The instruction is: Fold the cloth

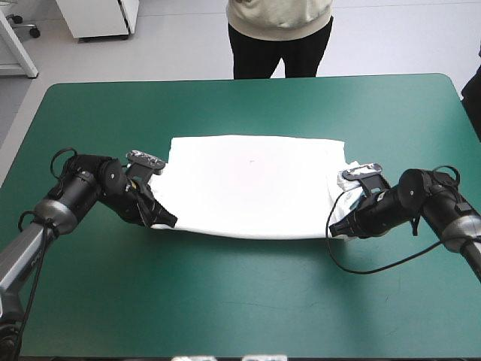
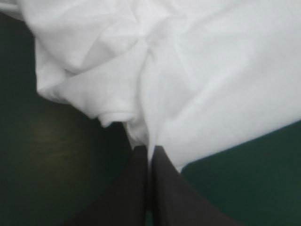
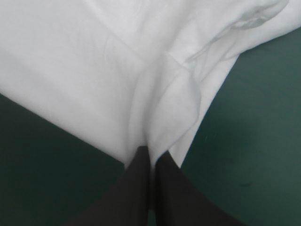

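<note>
T-shirt (image 1: pixel 252 184) pinched at both near corners

White and soft, the T-shirt lies as a smooth rectangle at the centre of the high view on the matte teal-green cover (image 1: pixel 240 301). At its lower-left and lower-right corners, the left gripper (image 1: pixel 168 222) and right gripper (image 1: pixel 335 229) are each nearly closed on the creased hem.

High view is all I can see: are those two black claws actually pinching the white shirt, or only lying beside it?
Observer: Pinching. In the left wrist view the left gripper is shut on the T-shirt, with a thin fold caught in it.
Operator: And the claw on the other side?
Observer: In the right wrist view the right gripper is likewise shut on a fold at the cloth's edge.
Operator: Is the shirt smooth where they grip it?
Observer: Not on the left. Ahead of the left gripper it bunches into creases, with a rolled edge showing.
</note>
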